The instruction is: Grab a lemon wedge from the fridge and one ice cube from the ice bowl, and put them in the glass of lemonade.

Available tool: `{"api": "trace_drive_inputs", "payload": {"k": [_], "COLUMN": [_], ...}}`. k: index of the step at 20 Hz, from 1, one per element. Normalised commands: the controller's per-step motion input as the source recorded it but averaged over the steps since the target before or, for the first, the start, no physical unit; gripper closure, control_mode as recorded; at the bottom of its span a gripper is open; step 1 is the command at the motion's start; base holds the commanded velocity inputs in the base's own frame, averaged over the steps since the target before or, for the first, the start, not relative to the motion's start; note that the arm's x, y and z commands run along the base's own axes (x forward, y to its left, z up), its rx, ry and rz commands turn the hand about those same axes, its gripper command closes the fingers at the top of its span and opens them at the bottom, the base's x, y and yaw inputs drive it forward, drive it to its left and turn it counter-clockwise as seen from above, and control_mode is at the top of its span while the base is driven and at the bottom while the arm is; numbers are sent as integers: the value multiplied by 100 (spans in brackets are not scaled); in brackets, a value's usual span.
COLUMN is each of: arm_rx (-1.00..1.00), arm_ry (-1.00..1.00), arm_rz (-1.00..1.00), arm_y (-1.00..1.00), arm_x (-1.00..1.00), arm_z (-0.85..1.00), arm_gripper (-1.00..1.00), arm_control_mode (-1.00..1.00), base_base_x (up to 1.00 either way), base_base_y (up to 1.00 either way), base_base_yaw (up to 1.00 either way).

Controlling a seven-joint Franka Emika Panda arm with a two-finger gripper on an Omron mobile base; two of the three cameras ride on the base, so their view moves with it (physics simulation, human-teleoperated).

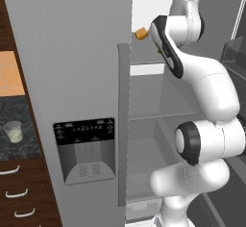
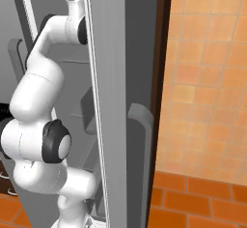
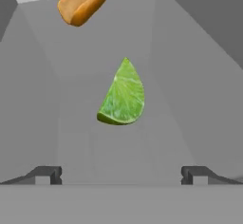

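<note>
Risks first. The lemon wedge (image 3: 121, 95) lies on a grey shelf inside the fridge (image 1: 72, 77), straight ahead of the gripper (image 3: 121, 174) and centred between its tips, yet clearly apart from them. The wedge is small and curved with a thin pointed end, so if the jaws close off-centre I expect it to squirt sideways or tip over rather than be caught. The closing axis needs to cross its thick middle, not the tip.

Second risk — an orange, bun-like item (image 3: 83, 2) sits farther back on the same shelf, up and to the left in the hand view. It is well apart from the wedge, but an overshoot along the approach could push the wedge towards it or against the rear wall.

Third risk — the arm reaches deep into the open compartment, between the shelf edges and the open right-hand door. In the right base view the forearm runs close beside the door edge, so a wide retreat could clip a shelf or the door.

Hand: fingers spread fully, nothing between them and nothing touched. Both tips stand low at the near edge of the hand view, with bare shelf between them.

The glass of lemonade (image 1: 13, 131) stands on the dark counter left of the fridge, far from the hand.
</note>
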Motion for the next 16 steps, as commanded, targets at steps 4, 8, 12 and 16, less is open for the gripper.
{"api": "trace_drive_inputs", "payload": {"k": [4,8,12,16], "arm_rx": [4,5,0,0], "arm_ry": [-7,-2,12,10], "arm_rz": [1,4,1,0], "arm_y": [-4,-2,-19,-15], "arm_x": [80,83,35,0], "arm_z": [-1,-1,10,1], "arm_gripper": [-100,-100,-100,-100], "arm_control_mode": [-100,-100,-100,-100], "base_base_x": [0,0,0,0], "base_base_y": [0,0,0,0], "base_base_yaw": [0,0,0,0]}}
